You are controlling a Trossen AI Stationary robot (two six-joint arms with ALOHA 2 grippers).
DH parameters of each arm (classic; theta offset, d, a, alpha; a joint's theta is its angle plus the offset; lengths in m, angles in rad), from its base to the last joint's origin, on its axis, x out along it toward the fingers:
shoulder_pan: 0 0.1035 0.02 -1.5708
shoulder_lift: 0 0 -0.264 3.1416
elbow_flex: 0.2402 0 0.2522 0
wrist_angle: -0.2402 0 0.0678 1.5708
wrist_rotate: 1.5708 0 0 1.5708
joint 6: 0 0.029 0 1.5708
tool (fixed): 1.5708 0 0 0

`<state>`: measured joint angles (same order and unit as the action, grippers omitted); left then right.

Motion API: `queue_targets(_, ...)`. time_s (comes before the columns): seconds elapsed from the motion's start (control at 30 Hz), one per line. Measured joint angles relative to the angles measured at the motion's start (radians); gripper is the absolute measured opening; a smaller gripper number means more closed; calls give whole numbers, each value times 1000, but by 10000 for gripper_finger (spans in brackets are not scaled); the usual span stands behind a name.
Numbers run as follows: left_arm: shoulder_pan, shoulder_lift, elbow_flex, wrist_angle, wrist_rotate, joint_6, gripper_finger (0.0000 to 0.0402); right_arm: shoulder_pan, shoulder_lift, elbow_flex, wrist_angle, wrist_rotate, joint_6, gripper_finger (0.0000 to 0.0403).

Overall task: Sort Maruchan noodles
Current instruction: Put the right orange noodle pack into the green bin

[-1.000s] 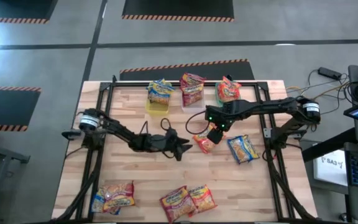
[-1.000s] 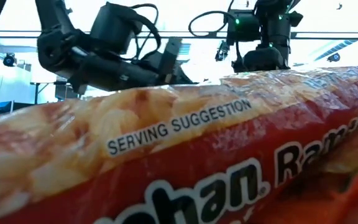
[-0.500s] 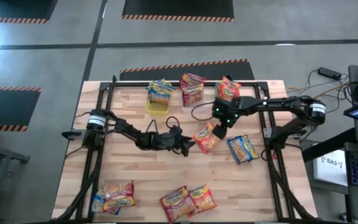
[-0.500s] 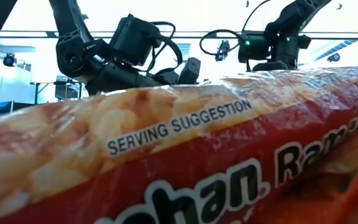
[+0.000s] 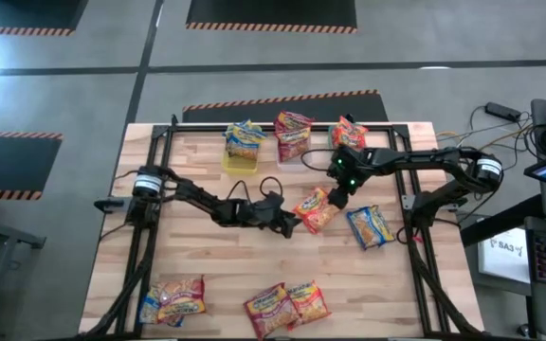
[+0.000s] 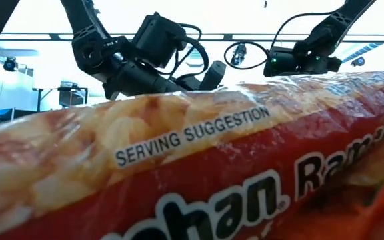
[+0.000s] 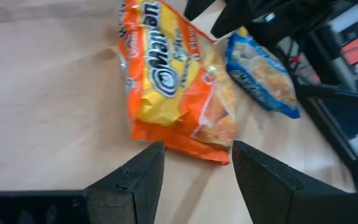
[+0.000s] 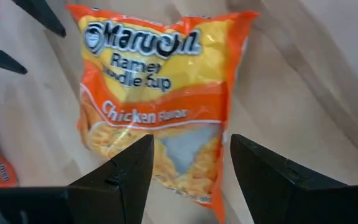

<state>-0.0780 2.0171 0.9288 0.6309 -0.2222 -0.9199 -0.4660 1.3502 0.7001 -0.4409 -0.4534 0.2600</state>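
An orange Maruchan chicken packet (image 5: 316, 210) lies flat on the wooden table near its middle. My left gripper (image 5: 295, 225) is open just left of it. In the left wrist view its fingers (image 7: 194, 165) stand on either side of the packet's near corner (image 7: 213, 149); I cannot tell whether they touch it. My right gripper (image 5: 335, 196) is open over the packet's far right end. In the right wrist view the packet (image 8: 160, 106) lies face up beyond that gripper (image 8: 191, 158).
A blue packet (image 5: 370, 227) lies right of the orange one. Along the far edge stand a yellow bin (image 5: 240, 159) and two more heaps of packets (image 5: 293, 135) (image 5: 348, 135). More packets lie near the front edge (image 5: 172, 300) (image 5: 287, 305). A red packet (image 6: 192, 173) fills the low view.
My left gripper has moved toward the table's right edge, up to the orange packet, and has rolled a little. My right gripper, open throughout, has come down a little and turned, staying over the packet.
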Motion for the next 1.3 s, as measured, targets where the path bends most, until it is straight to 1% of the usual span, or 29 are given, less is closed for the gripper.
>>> queue_targets(0.2,2,0,0,-38,2,-25,174,0,5,-19,15,0,-36,203)
queue_targets(0.27,3,0,0,-73,5,-42,174,0,9,-27,37,-3,-37,203)
queue_targets(0.4,14,-1,-1,-77,7,-59,174,0,20,-42,116,-77,-35,203)
queue_targets(0.67,38,-1,-1,-79,8,-57,174,1,59,-47,155,-106,-27,203)
queue_targets(0.8,44,5,7,-80,7,-30,174,1,76,-47,162,-116,-22,203)
queue_targets(0.93,54,33,33,-79,26,-16,174,3,79,-47,173,-175,0,203)
queue_targets(1.13,59,111,105,-53,32,14,174,5,79,-47,174,-175,10,203)
queue_targets(1.23,60,117,120,-47,46,47,166,6,79,-50,172,-176,10,203)
queue_targets(1.3,60,115,119,-51,54,65,153,5,79,-51,170,-175,9,203)
